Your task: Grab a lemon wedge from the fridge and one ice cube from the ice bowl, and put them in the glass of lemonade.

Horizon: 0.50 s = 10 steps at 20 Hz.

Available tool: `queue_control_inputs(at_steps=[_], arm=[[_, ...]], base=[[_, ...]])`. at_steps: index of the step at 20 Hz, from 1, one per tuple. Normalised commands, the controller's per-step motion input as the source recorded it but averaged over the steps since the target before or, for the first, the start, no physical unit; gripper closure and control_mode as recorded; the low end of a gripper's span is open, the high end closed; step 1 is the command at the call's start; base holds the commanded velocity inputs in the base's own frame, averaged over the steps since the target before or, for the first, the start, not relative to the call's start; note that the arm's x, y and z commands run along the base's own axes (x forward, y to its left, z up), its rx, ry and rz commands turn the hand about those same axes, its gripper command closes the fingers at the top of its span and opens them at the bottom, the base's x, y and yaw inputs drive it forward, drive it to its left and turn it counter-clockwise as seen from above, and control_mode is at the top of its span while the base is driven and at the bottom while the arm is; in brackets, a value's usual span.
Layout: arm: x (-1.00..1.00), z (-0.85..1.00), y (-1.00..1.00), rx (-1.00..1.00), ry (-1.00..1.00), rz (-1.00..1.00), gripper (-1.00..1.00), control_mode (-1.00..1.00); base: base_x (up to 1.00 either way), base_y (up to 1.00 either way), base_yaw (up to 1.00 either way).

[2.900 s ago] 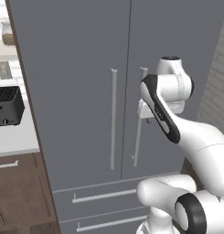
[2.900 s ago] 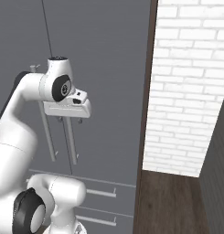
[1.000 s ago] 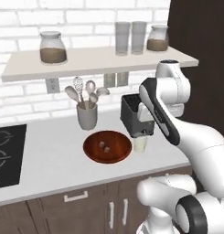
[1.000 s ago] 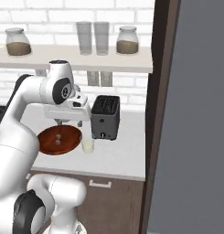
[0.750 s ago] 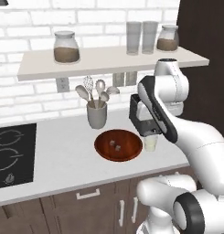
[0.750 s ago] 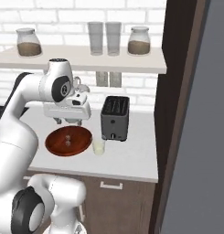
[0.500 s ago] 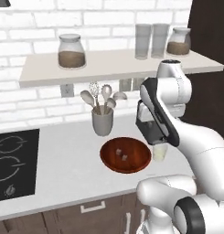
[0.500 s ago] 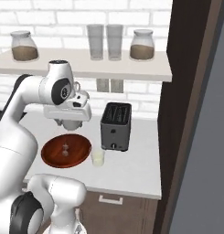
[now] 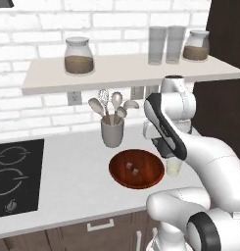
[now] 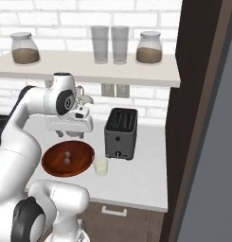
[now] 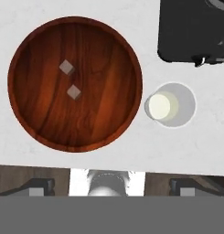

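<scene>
Ice cubes (image 11: 73, 92), tiny, pale, translucent, lie mid-bowl in the round reddish-brown wooden bowl (image 11: 115, 123).
Open-jawed gripper (image 10: 70, 127) hovers; cubes likely slippery, best pinched across flat faces.

ice bowl (image 11: 49, 123) open above, glass of lemonade (image 11: 170, 104) beside, toaster (image 10: 120, 133) behind

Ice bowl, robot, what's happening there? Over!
Gripper open, empty, above counter. Ice bowl holds two ice cubes, untouched. Glass of lemonade beside bowl. Nothing blocking.
</scene>
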Motion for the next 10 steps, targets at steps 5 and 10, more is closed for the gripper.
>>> queue_control_inputs(at_steps=[5,10], arm=[[0.01,-0.07,0.08,0.01,0.13,0.04,-1.0,-1.0],[0.01,-0.22,0.17,-0.02,0.07,-0.07,-1.0,-1.0]], base=[[0.0,0.0,0.0],[0.0,0.0,0.0]])
